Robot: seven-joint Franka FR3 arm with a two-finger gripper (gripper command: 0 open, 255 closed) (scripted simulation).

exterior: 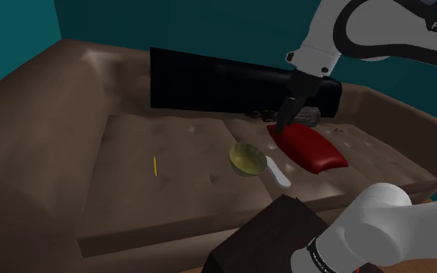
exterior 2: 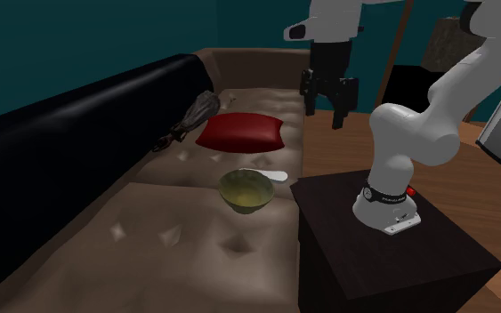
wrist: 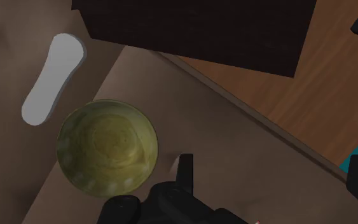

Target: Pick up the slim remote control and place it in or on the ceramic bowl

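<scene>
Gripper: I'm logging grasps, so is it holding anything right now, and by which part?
Nothing is held. The gripper is open and empty, up in the air, while the remote lies on the couch beside the bowl.

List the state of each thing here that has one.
gripper: open, empty, in the air.
remote: lying flat on the sofa beside the bowl, not held.
bowl: upright, empty.
red cushion: lying flat on the sofa seat.
</scene>
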